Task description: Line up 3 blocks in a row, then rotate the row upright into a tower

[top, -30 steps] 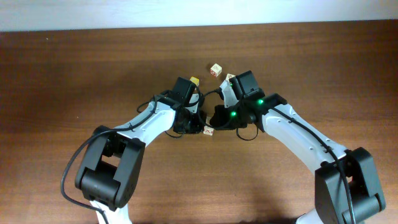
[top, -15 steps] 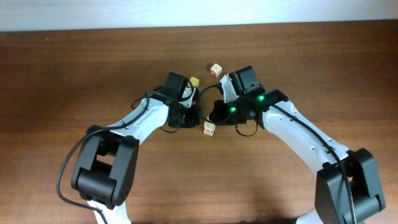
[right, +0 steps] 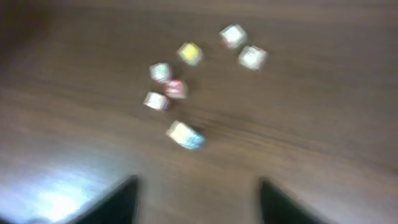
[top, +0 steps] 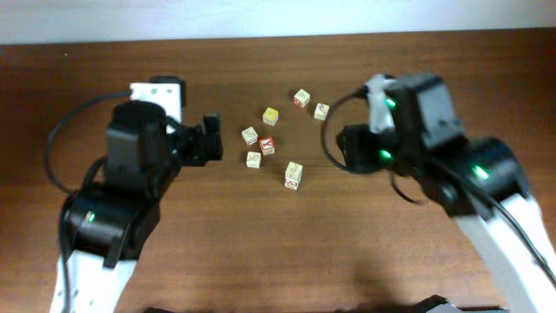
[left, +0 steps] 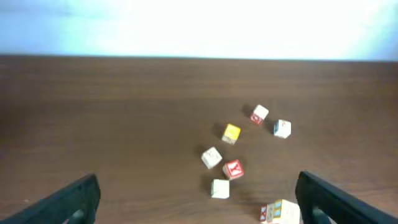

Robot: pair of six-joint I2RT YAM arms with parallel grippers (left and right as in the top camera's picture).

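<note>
While left gripper [left: 198, 185] and right gripper [right: 196, 186] stood spread, empty, the blocks lay on the table [top: 287, 252] between them: yellow block [top: 271, 116], cream-sided; red block [top: 268, 145], white-lettered, at its 6 o'clock; red-and-white block [top: 301, 97] at 2 o'clock.

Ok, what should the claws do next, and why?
Probably draw both claws back, away from the blocks, toward rest. Both are open and empty, and they have already moved apart, away from the blocks.
</note>
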